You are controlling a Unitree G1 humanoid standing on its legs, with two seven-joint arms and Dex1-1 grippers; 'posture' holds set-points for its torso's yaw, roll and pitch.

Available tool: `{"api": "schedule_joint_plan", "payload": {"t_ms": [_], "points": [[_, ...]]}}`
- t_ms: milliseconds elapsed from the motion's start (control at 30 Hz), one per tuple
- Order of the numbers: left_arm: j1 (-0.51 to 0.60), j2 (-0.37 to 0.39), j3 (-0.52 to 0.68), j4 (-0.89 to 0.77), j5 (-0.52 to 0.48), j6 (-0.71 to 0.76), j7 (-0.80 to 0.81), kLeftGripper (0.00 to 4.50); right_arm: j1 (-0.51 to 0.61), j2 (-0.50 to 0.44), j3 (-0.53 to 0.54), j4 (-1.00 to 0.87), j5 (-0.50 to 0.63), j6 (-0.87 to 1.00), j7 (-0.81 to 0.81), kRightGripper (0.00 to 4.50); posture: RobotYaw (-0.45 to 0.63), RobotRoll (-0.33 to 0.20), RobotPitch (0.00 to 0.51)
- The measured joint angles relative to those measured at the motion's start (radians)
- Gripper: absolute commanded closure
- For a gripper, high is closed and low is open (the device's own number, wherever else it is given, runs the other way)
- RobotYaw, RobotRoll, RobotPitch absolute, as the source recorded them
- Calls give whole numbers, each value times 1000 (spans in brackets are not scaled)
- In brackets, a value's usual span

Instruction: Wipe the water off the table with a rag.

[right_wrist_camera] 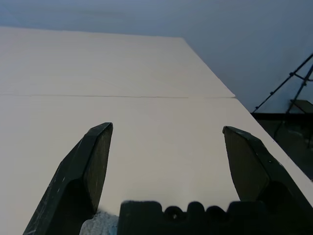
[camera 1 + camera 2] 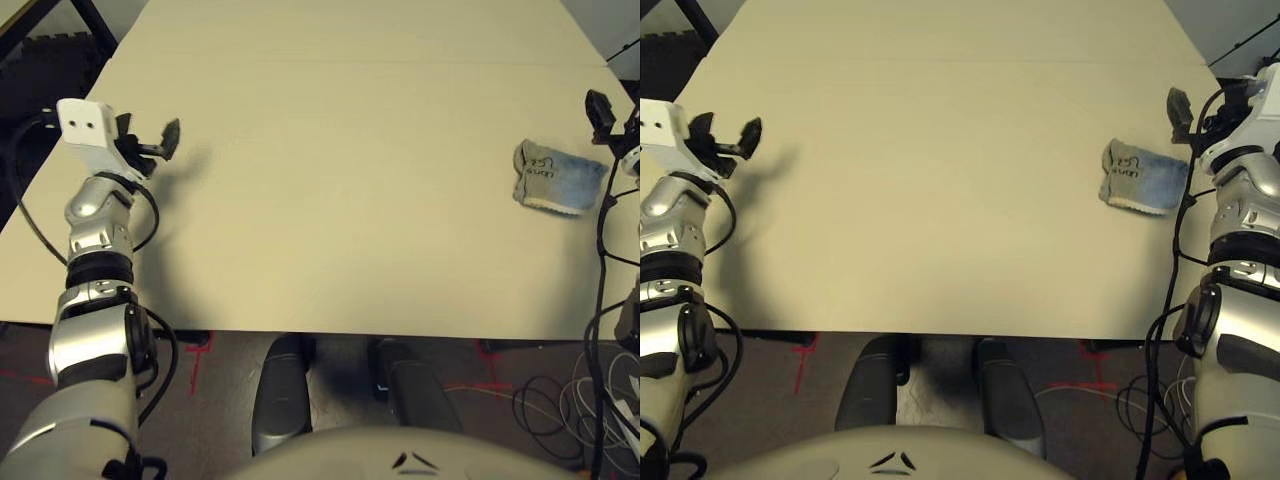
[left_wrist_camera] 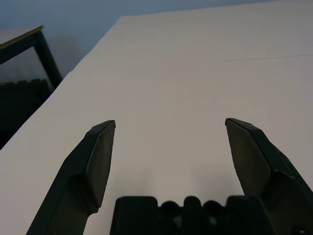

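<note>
Left gripper [image 2: 150, 140] wide and empty over the surface [image 2: 330, 200], far left of the rag [image 2: 556, 176]; right gripper [image 2: 1205, 105] wide, empty, just right of the rag. Rag lies crumpled near the surface's right edge, long axis roughly left-right, frayed edge toward the robot. Risk: no wet smears visible, so a wipe could miss them, or a shallow grasp could nudge the rag off the edge.

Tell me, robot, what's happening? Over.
Left gripper and right gripper open, empty. Rag lies near table's right edge. Nothing blocking.

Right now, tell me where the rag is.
In the head views the rag lies on the table near its right edge, well in front of the seam, beside the open right end effector.
</note>
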Motion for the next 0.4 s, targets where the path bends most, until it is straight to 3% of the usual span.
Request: {"api": "schedule_joint_plan", "payload": {"t_ms": [400], "points": [[-1, -8, -2, 0, 5, -27, -17, 0, 31, 26, -1, 1, 1, -26, -16, 30, 146, 0, 181]]}}
